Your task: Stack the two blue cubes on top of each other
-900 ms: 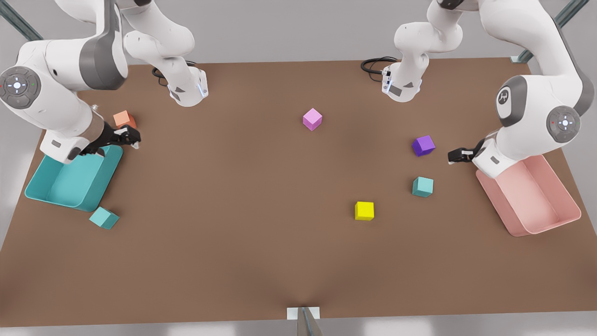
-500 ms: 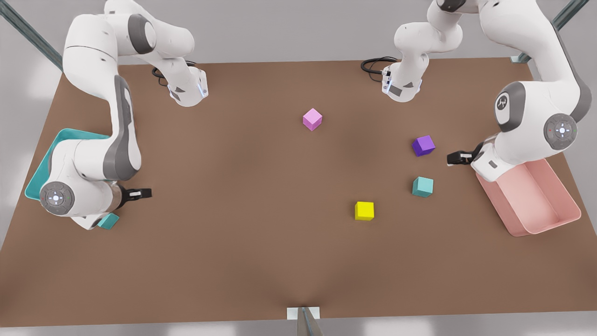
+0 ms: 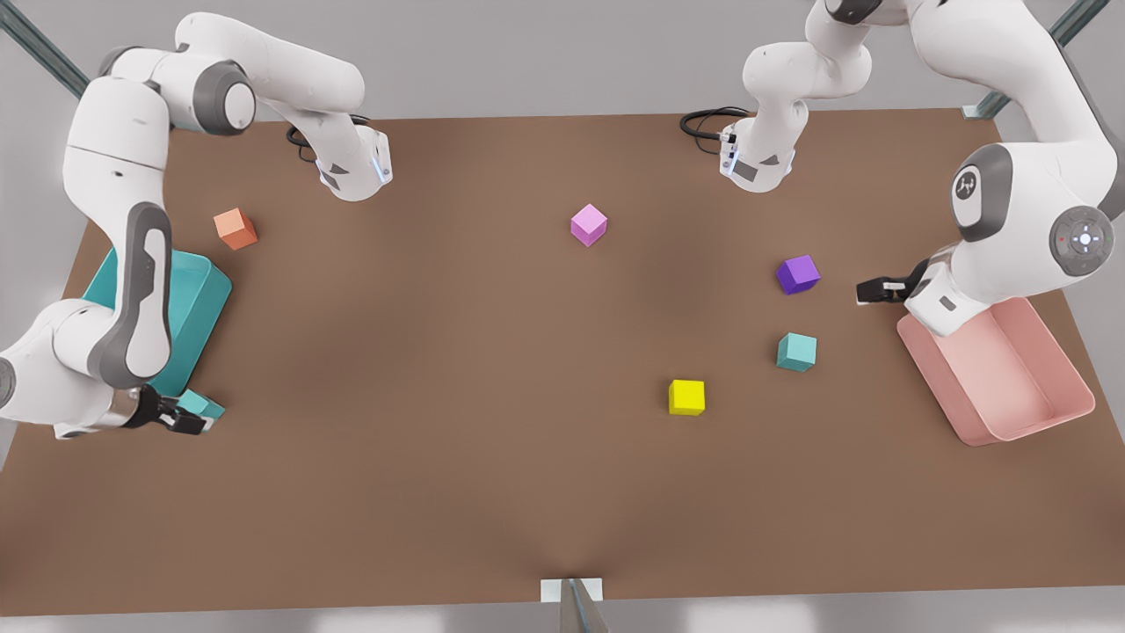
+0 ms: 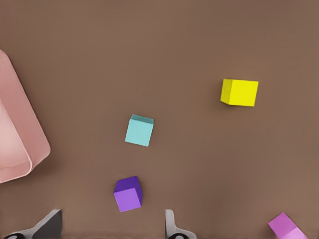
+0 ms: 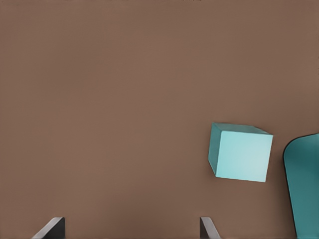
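Observation:
One blue cube (image 3: 796, 352) sits on the brown table toward the front view's right, and the left wrist view has it (image 4: 139, 130) ahead of my left gripper (image 4: 110, 229). That gripper (image 3: 866, 293) hovers open beside the purple cube (image 3: 798, 274), nothing between its fingers. The other blue cube (image 3: 200, 405) lies at the near corner of the teal bin (image 3: 195, 308), partly hidden by my right gripper (image 3: 193, 425). In the right wrist view this cube (image 5: 241, 152) sits off to one side of the open right gripper (image 5: 129, 229), apart from both fingers.
A pink bin (image 3: 936, 387) stands at the front view's right, under the left arm. An orange cube (image 3: 235, 229), a pink cube (image 3: 588, 224) and a yellow cube (image 3: 686, 396) lie apart on the table. The teal bin's edge (image 5: 304, 189) sits just past the cube.
My right arm swung from beside the orange cube, over the teal bin, down to the blue cube near the table's front. My left gripper drifted slightly toward the front view's right.

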You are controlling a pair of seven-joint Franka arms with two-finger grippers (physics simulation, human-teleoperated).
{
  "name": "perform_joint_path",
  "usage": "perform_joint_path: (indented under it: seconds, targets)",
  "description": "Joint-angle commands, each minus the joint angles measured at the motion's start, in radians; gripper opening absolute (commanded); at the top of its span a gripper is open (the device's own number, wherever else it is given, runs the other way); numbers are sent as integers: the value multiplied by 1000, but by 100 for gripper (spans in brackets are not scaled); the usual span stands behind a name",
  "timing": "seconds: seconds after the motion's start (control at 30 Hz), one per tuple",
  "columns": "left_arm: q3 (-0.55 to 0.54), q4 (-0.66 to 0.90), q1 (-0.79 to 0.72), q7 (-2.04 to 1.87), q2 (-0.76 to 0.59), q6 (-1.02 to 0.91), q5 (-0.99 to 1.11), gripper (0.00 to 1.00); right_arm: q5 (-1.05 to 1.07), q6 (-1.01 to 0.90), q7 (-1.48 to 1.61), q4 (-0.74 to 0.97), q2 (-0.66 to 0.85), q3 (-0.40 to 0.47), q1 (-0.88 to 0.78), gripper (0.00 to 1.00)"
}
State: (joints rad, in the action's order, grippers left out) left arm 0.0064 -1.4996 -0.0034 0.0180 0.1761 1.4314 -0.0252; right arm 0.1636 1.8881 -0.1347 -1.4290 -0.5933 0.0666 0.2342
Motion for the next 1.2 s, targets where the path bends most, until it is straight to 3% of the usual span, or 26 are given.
perform_joint_path:
  seconds: [0.0,0.13,0.37,0.6,1.17]
  targets:
    - [-2,-1,-4,0,2,-26,2,100,-4,69,-166,-11,-2,2,13,100]
    - [-19,-4,-14,-3,6,-26,-2,100,-105,71,-154,-18,-22,12,34,100]
    - [-23,-2,-15,-3,5,-78,-2,100,-108,78,-152,-84,-34,12,54,100]
    - [-25,-4,-18,-3,14,-85,-2,100,-104,221,-123,-146,-59,12,73,100]
    - [-25,-2,-21,-4,36,-85,-2,100,-104,258,-111,-145,-131,12,93,100]
